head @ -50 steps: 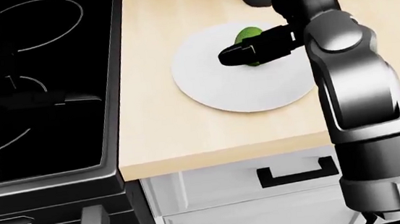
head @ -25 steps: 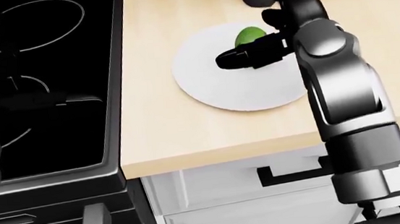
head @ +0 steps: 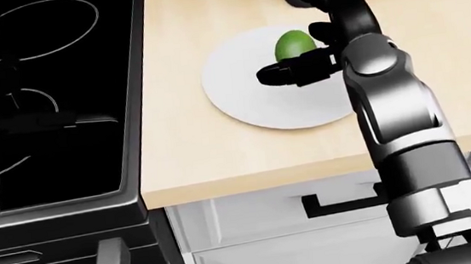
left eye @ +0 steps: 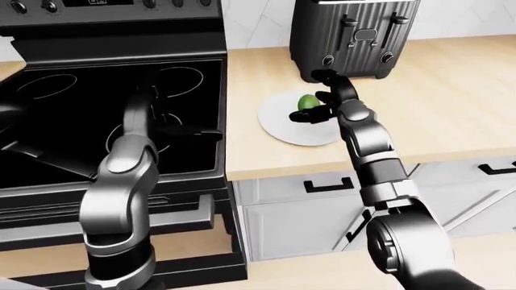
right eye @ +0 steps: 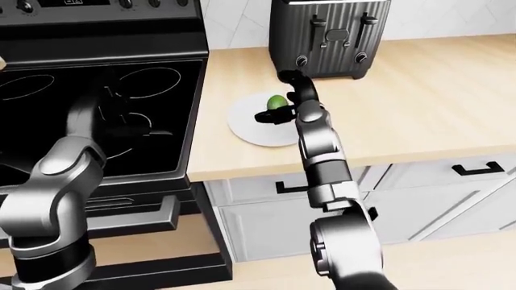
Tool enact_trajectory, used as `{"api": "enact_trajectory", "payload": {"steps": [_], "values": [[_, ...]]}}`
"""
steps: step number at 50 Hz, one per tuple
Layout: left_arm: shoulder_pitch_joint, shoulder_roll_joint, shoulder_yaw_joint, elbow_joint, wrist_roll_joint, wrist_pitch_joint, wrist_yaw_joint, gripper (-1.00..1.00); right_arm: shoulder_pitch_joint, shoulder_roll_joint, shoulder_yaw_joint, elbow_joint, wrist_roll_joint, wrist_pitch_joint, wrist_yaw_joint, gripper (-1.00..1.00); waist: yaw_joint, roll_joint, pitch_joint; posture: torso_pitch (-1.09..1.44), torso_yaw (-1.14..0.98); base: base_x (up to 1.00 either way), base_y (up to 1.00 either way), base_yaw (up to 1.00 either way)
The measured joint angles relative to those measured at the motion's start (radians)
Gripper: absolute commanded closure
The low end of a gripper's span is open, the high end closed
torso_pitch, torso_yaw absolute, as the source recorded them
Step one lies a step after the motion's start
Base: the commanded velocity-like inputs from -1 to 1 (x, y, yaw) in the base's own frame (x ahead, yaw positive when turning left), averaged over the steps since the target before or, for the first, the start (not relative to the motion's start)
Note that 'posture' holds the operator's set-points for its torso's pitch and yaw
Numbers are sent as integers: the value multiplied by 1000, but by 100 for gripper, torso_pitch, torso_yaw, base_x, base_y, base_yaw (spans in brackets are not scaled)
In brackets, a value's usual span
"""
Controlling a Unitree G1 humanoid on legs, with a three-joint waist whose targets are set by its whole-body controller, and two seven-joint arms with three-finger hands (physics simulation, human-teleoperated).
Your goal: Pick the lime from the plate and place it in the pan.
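Black fingers (head: 286, 72) of the right hand (head: 318, 51) spread open around the lime (head: 293, 43), nothing gripped: one finger lies across the plate (head: 249, 99) just below the fruit, the others sit at its right side. Compared with a second ago, the low finger covered the lime's lower half; now the hand has slid slightly down, and the lime shows almost whole. Judgement: the hand is re-setting for a grasp, pick not yet made. Lime is in the plate's upper part in the head view, resting on it, not lifted. Shape is near round, slightly oval; long axis seems to run roughly up-down in the head view, tips too blurred to say which end points where. Left hand (left eye: 187, 130) hovers over the black stove (left eye: 48, 121), apparently empty; finger spread unclear. No pan clearly visible against the dark cooktop.
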Motion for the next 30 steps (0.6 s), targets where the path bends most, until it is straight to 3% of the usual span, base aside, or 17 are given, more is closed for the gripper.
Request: {"api": "enact_trajectory", "payload": {"steps": [21,30], "values": [[-4,1,2,-12,-3,14,1,-100,-74,0,-1,232,8,-150,-102,-53,-1,1,-2,0,0,0,0,0],[-5,-5,0,-11,-7,13,7,-100,-65,9,4,242,2,-173,-107,-47,1,0,-2,0,0,0,0,0]]}}
